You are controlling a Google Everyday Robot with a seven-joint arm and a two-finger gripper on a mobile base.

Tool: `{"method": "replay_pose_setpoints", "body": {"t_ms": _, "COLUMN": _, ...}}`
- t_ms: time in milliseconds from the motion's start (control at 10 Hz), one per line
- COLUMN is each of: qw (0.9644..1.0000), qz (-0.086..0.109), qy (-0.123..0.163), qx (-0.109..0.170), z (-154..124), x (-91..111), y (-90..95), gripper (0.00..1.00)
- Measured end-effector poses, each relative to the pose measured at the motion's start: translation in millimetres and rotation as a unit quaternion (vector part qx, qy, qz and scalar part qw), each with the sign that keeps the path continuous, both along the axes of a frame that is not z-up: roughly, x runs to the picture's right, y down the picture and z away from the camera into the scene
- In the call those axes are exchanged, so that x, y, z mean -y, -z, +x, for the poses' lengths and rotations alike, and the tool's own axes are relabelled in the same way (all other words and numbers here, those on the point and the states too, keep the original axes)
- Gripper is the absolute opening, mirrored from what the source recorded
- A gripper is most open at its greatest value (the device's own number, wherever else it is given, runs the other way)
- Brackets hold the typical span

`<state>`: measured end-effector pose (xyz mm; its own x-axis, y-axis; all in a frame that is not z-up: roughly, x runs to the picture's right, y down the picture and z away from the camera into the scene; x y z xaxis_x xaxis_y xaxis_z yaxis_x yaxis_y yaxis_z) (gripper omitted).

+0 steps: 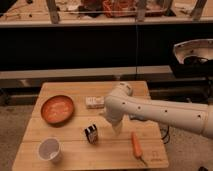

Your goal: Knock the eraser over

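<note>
The eraser (91, 133) is a small black block with a white patch, standing upright on the wooden table (75, 160) near its middle front. My white arm reaches in from the right and bends down over the table. The gripper (117, 128) hangs at its end, just right of the eraser and a short gap away from it. It holds nothing that I can see.
An orange plate (57, 109) lies at the left. A white cup (50, 149) stands at the front left. A pale cream oblong (95, 102) lies behind the eraser. A carrot (137, 145) lies at the front right. A dark counter runs behind the table.
</note>
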<state>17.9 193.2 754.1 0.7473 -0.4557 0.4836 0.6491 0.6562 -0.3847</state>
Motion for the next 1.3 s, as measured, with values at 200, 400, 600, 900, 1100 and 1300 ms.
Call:
{"method": "replay_pose_setpoints", "body": {"t_ms": 200, "qw": 1.0000, "qz": 0.000, "qy": 0.004, "qx": 0.006, "z": -7, "x": -1, "y": 0.2, "gripper": 0.80}}
{"method": "replay_pose_setpoints", "body": {"t_ms": 400, "qw": 0.9999, "qz": -0.001, "qy": 0.006, "qx": 0.010, "z": -9, "x": -2, "y": 0.4, "gripper": 0.80}}
{"method": "replay_pose_setpoints", "body": {"t_ms": 600, "qw": 0.9998, "qz": -0.002, "qy": 0.010, "qx": 0.016, "z": -14, "x": -3, "y": 0.7, "gripper": 0.80}}
{"method": "replay_pose_setpoints", "body": {"t_ms": 900, "qw": 0.9996, "qz": -0.003, "qy": 0.014, "qx": 0.023, "z": -20, "x": -4, "y": 0.9, "gripper": 0.80}}
{"method": "replay_pose_setpoints", "body": {"t_ms": 1100, "qw": 0.9994, "qz": -0.004, "qy": 0.017, "qx": 0.028, "z": -23, "x": -4, "y": 0.6, "gripper": 0.80}}
{"method": "replay_pose_setpoints", "body": {"t_ms": 1300, "qw": 0.9992, "qz": -0.004, "qy": 0.021, "qx": 0.033, "z": -27, "x": -5, "y": 0.3, "gripper": 0.80}}
